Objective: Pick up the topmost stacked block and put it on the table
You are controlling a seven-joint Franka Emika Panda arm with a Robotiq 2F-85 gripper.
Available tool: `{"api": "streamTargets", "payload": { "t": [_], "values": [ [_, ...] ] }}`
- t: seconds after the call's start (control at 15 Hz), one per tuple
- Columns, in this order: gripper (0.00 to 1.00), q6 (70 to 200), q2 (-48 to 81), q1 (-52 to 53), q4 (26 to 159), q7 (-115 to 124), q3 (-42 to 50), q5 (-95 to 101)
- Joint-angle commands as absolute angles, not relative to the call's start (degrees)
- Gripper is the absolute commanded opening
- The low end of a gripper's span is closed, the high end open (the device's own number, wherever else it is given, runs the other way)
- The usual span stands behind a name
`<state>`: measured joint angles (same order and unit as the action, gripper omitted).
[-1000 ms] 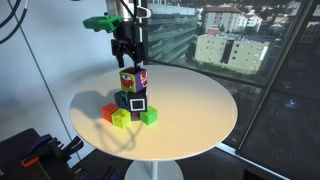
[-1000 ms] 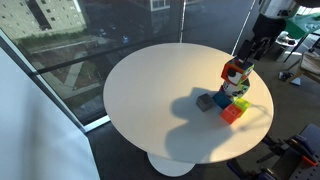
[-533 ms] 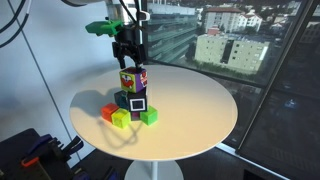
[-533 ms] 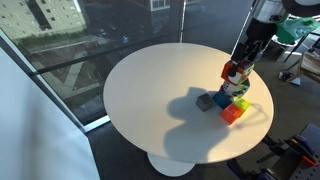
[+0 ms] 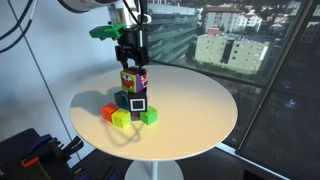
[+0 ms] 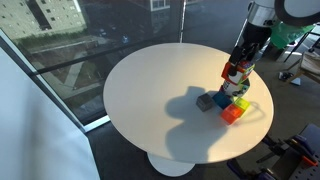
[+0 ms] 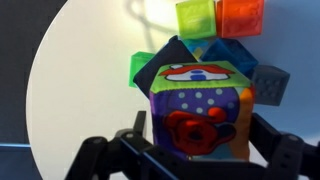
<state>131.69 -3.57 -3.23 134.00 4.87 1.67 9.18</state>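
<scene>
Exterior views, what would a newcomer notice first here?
The small tower of cubes on the round white table stands out first. The multicoloured block tops a dark cube with a white square outline, with a green cube and an orange cube at its foot. The pincer hangs right at that block, fingers either side in the wrist view; it is open, not gripping.

Dark cube w/ white square outline (image 5: pixel 136 102); orange cube (image 5: pixel 108 112) near left of it, green cubes (image 5: pixel 149 116) near side. Grey cube (image 6: pixel 205 101) beside. Bldgs (image 5: pixel 232 48) far right, thru window (image 5: pixel 285 70).
</scene>
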Motion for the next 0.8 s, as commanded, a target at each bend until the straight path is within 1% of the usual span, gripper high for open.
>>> {"api": "streamTargets", "payload": {
  "t": [0.0, 0.07, 0.13, 0.27, 0.33, 0.4, 0.53, 0.67, 0.73],
  "values": [
    [1.00, 131.7, -1.6, -3.1, 132.5, 7.2, 1.7, 11.2],
    [0.84, 131.7, -1.3, -3.1, 132.4, 7.6, 1.7, 11.5],
    [0.74, 131.4, -1.0, -3.1, 132.4, 7.7, 1.7, 11.5],
    [0.59, 130.6, -1.0, -2.9, 132.0, 7.9, 1.7, 11.1],
    [0.54, 130.2, -1.3, -2.9, 131.8, 8.0, 1.7, 10.9],
    [0.53, 129.8, -1.6, -2.8, 131.8, 8.2, 1.7, 10.8],
    [0.41, 128.0, -2.5, -2.7, 131.3, 8.2, 1.7, 10.2],
    [0.32, 125.8, -3.5, -2.7, 130.8, 7.6, 1.7, 9.5],
    [0.31, 124.6, -4.0, -2.6, 130.5, 7.4, 1.6, 9.2]
  ]
}}
